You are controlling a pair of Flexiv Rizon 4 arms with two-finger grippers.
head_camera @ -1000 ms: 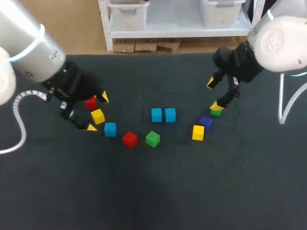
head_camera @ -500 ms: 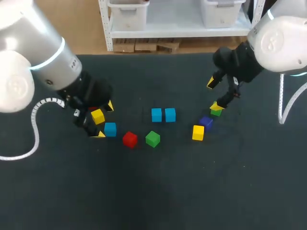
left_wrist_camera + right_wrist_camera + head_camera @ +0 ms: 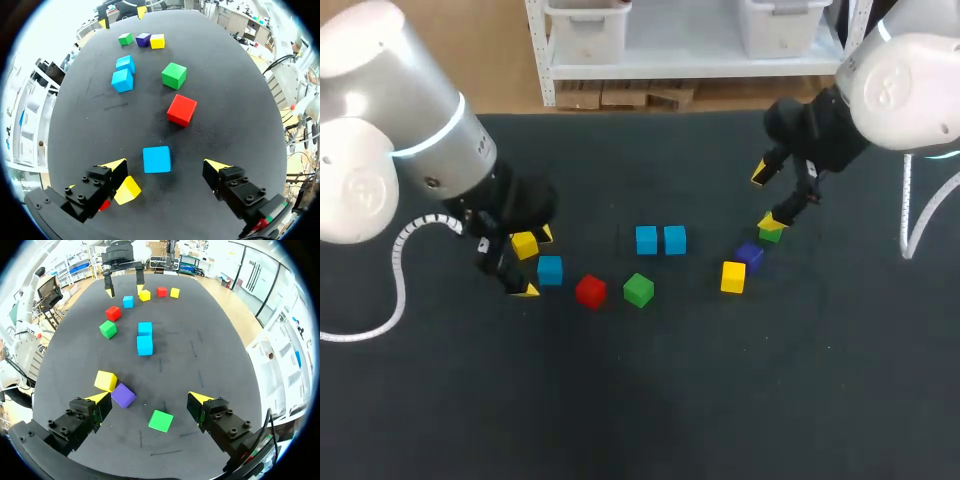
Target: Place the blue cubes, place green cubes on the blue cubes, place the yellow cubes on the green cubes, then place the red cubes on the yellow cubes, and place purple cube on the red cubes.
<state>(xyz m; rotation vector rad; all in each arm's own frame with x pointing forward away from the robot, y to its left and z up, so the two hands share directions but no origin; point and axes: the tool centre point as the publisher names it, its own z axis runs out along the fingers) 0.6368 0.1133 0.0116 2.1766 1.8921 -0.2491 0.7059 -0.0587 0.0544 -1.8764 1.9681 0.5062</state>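
My left gripper (image 3: 533, 262) is open and low over the table, and a single blue cube (image 3: 550, 270) (image 3: 156, 159) lies between its fingers, touching neither. A yellow cube (image 3: 127, 190) sits against one finger, with a red one (image 3: 104, 205) half hidden behind it. Ahead of it lie a red cube (image 3: 590, 291), a green cube (image 3: 638, 290) and two blue cubes (image 3: 660, 239) side by side. My right gripper (image 3: 766, 197) (image 3: 150, 400) hangs open above a green cube (image 3: 161, 420), with a purple cube (image 3: 123, 395) and a yellow cube (image 3: 105, 380) beside it.
The table (image 3: 650, 400) is covered in dark cloth. In the right wrist view, another red cube (image 3: 161, 291) and yellow cube (image 3: 174, 292) lie past my left gripper; the left arm hides them in the head view.
My left arm has swung right and down toward the single blue cube, so its open fingers now straddle it, and it now covers the red cube. The right arm has not moved.
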